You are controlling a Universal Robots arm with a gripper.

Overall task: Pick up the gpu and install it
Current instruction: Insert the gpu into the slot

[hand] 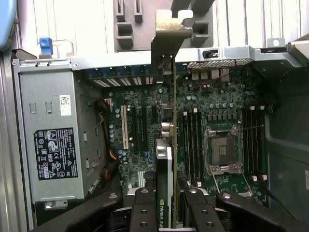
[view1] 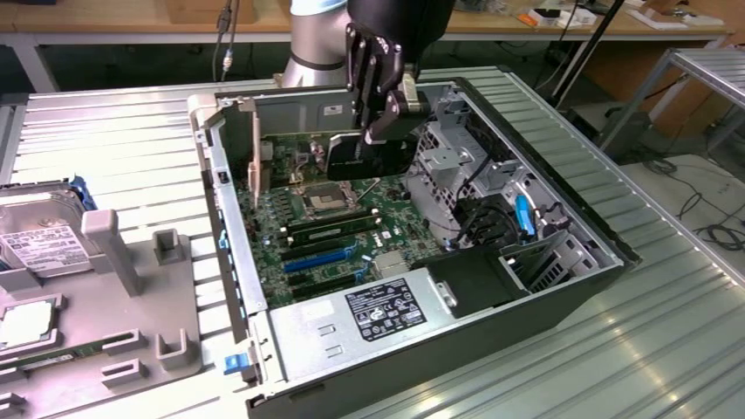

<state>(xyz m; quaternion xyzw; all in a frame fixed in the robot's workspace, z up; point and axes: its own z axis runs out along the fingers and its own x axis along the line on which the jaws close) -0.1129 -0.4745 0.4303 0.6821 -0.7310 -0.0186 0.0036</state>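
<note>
**Operator:** Where is my end effector [view1: 390, 131]?

**Spotter:** You have it over the open computer case [view1: 582, 236], clenched on the gpu [view1: 366, 157]. On your wrist camera, the fingers [hand: 145, 212] sit on either side of the card's upper edge.

**Operator:** And the gpu itself?

**Spotter:** You are holding it on edge above the motherboard [view1: 338, 231], with its black cooler face turned toward the exterior camera. It is near the processor socket [view1: 320, 202]. Your wrist camera shows the silver bracket [hand: 169, 34] at the case's rear wall. I cannot tell whether the card's lower edge touches the board.

**Operator:** What else is around?

**Spotter:** You have the power supply [view1: 379, 314] at one end of the case. On the exterior view's left, a hard drive [view1: 35, 244] rests on a grey holder [view1: 117, 253] on the table [view1: 117, 131].
</note>
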